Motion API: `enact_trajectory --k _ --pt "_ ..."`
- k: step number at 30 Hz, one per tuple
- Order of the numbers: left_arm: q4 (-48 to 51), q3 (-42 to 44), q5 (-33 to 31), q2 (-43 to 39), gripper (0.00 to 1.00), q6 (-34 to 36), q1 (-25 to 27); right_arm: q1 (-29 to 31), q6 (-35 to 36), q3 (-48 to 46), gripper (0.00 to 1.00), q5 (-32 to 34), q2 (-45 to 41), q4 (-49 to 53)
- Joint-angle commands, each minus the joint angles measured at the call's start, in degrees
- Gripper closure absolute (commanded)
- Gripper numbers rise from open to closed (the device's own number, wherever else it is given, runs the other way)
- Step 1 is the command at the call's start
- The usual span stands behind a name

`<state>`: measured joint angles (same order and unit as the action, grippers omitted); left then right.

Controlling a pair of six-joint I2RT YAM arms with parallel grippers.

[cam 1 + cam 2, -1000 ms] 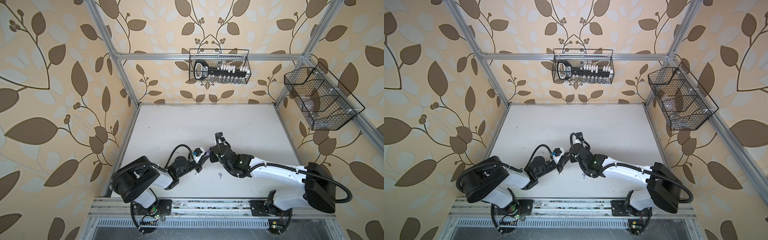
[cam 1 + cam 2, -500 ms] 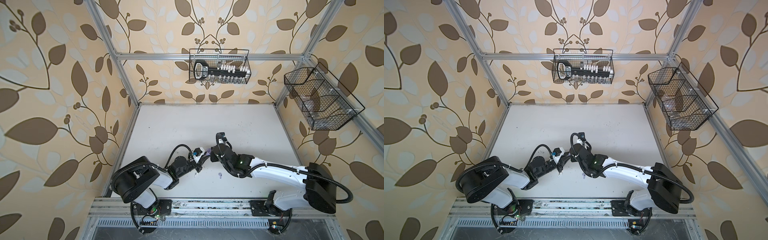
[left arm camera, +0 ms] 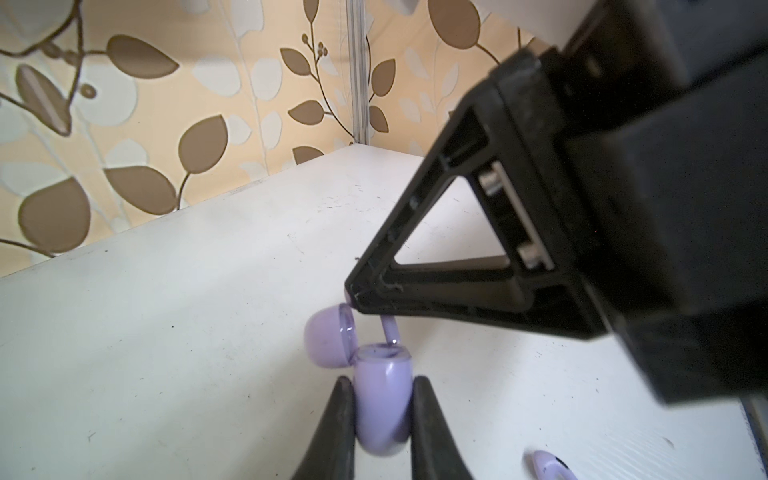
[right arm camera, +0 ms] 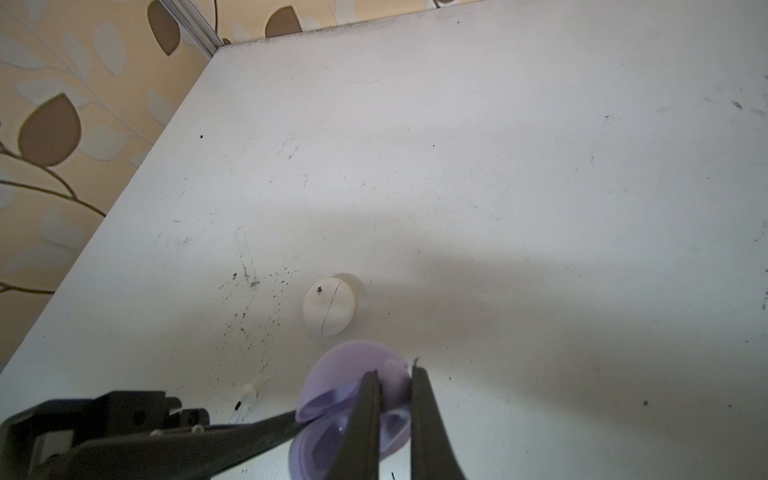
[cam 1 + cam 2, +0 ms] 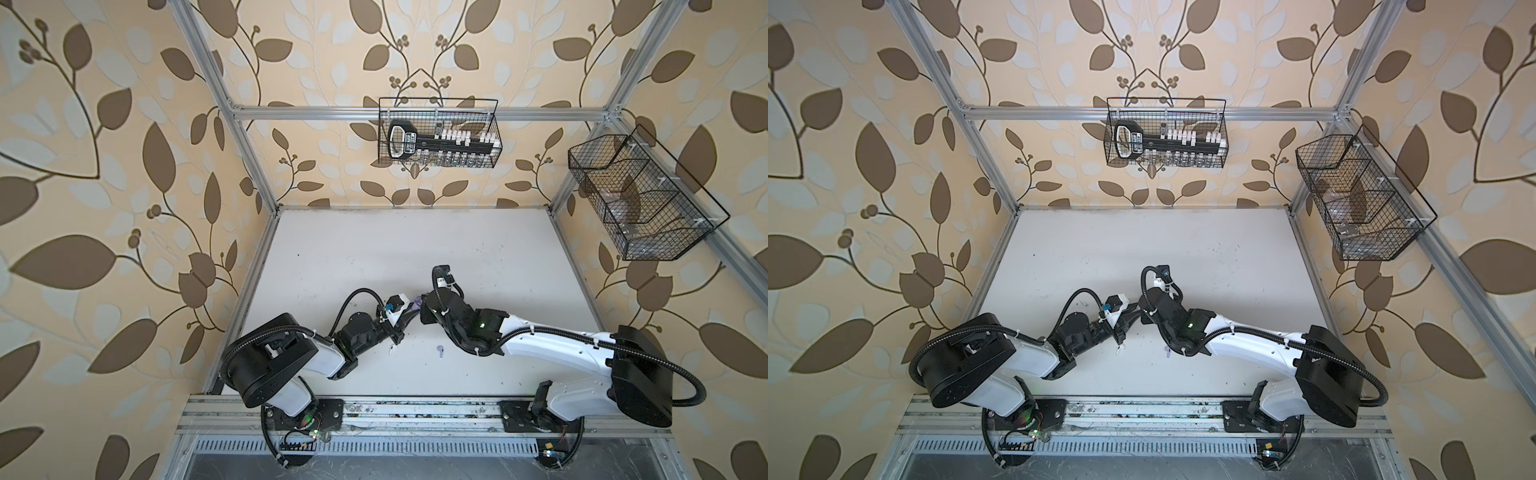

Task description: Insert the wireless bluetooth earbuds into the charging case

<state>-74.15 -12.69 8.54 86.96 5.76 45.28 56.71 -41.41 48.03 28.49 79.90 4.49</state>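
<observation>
Though nothing has moved, the earbud (image 3: 390, 330) hangs at the case (image 3: 382, 411)

We find the left pincer (image 3: 382, 380) clamped on this open lavender case, the right pincer (image 3: 356, 298) clamped on the earbud, stem at its mouth, as a second ago; the seating push seems yet to come

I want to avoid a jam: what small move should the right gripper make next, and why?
Probably ease the right gripper a little further toward the case's mouth. It pinches a lavender earbud whose stem ends right at the opening of the lavender case. The left gripper clamps that case, with its lid tipped back.
</observation>
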Motion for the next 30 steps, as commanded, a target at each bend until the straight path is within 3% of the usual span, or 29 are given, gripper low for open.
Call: enact_trajectory --k 1,20,30 --pt "-3.85 -1.02 -0.27 -1.62 1.00 0.44 -0.45 0.84 -1.09 -0.51 0.92 -0.19 0.25 -0.43" --pt "-4.49 -0.67 -0.48 -1.79 1.00 0.74 -0.45 2.40 -2.66 -0.61 0.92 -1.50 0.38 1.73" --pt "-6.73 0.15 0.72 -1.95 1.00 1.35 -0.45 1.65 -5.06 -1.01 0.87 -5.04 -0.65 2.32"
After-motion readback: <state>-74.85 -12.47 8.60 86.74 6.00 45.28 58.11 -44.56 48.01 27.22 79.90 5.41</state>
